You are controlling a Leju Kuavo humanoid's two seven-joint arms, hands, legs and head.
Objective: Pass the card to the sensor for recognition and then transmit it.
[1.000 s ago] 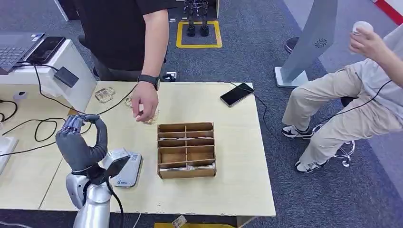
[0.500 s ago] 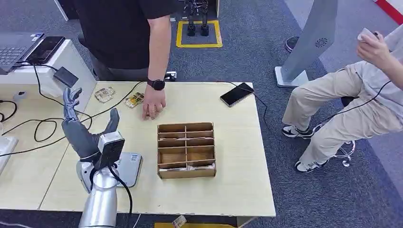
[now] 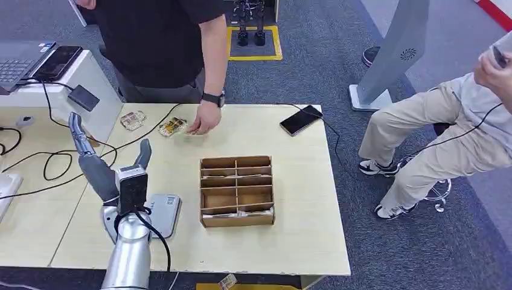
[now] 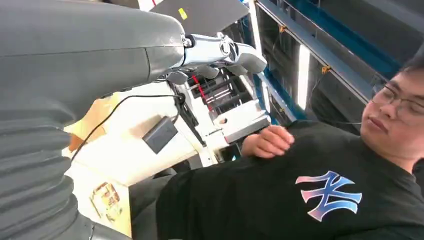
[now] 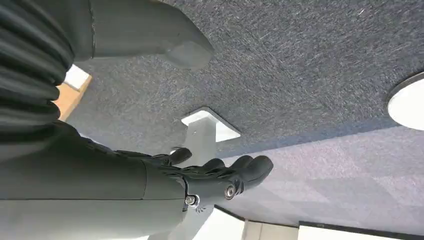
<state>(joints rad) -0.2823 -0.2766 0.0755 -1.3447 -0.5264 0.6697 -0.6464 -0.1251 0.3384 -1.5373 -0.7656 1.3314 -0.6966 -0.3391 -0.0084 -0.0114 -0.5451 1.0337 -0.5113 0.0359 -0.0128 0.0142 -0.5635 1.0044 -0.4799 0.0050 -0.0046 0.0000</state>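
Reading from your side of the bench outward:

Left hand: you have the left hand (image 3: 102, 172) raised above the near left part of the bench (image 3: 302, 229), palm turned up, fingers (image 3: 77, 130) spread and straight, holding nothing.

Right hand: the right hand (image 5: 220, 180) hangs over the blue carpet; its fingers lie loosely together and a little curled, with nothing in them.

Sensor: the grey flat sensor (image 3: 164, 211) lies on the bench just beside your left wrist, partly covered by the arm.

Box: the cardboard divider box (image 3: 236, 190) stands in the middle, near the sensor but not touching it.

Card: the card (image 3: 172, 126) lies at the far edge of the bench, in a clear sleeve as it seems, with the person's hand (image 3: 204, 122) touching or just beside it. A second similar card (image 3: 133, 119) lies further left.

Handling, as I judge: the card is light, thin, stiff and smooth, so it can slip. Take it by one edge between thumb and fingers, leaving the flat face free for the sensor.

Risk: the person's hand is at the card, so wait or receive it carefully.
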